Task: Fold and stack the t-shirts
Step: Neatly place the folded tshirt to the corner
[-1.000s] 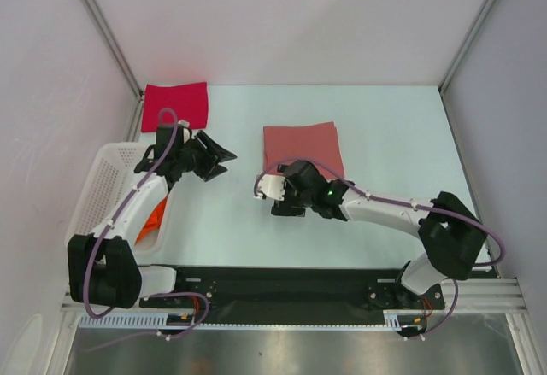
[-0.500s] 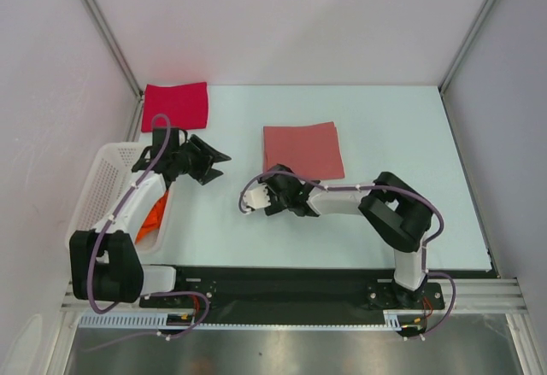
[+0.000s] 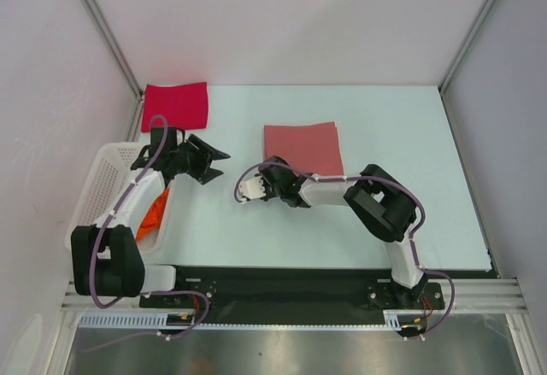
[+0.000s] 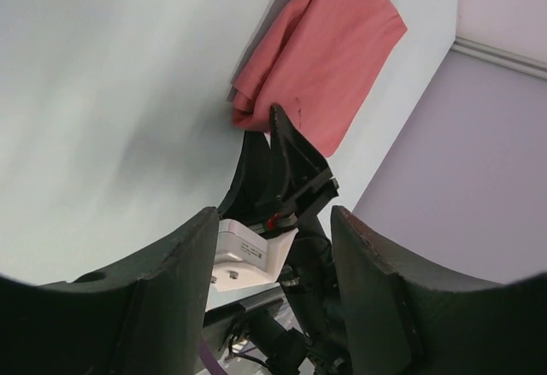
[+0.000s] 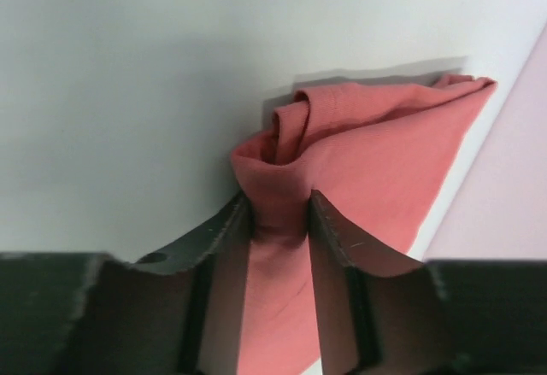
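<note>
Top camera looks steeply down from the near side. Both wrist cameras face the salmon-pink t-shirt (image 5: 359,161), the right seemingly closest.

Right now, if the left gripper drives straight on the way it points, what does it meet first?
Probably the right gripper, dead ahead across bare table, pinching a corner of the salmon-pink t-shirt. The left gripper is open and holds nothing. Depth is hard to judge.

We watch the right arm (image 3: 380,208) fold in, elbow swinging from 4 o'clock toward centre. The right gripper (image 5: 278,213) has slid toward 9 o'clock, jaws narrowing onto the 7 o'clock corner of the salmon-pink folded cloth t-shirt (image 3: 303,149). Meanwhile the left gripper (image 3: 220,163) eases toward 9 o'clock.
</note>
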Available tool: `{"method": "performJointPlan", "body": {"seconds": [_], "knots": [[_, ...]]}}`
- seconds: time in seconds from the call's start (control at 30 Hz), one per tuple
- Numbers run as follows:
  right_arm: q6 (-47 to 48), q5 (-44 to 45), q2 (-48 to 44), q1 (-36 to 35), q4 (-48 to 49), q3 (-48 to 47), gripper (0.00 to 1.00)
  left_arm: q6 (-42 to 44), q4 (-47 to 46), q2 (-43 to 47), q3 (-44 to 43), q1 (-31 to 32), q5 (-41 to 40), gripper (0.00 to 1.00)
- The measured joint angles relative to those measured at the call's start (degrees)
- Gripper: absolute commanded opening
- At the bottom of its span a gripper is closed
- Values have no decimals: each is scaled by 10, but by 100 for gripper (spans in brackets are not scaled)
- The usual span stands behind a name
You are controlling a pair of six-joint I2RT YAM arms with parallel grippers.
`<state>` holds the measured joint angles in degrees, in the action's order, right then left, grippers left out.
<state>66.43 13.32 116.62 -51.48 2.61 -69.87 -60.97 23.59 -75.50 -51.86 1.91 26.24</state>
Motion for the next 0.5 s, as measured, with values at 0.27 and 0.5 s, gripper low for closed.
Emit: {"method": "performJointPlan", "body": {"seconds": [0.27, 0.5], "knots": [[-10, -18, 2, 5, -31, -12, 0, -13, -60, -52, 4, -3, 38, 71], [-26, -63, -37, 29, -85, -16, 0, -52, -179, -148, 5, 29, 56, 76]]}}
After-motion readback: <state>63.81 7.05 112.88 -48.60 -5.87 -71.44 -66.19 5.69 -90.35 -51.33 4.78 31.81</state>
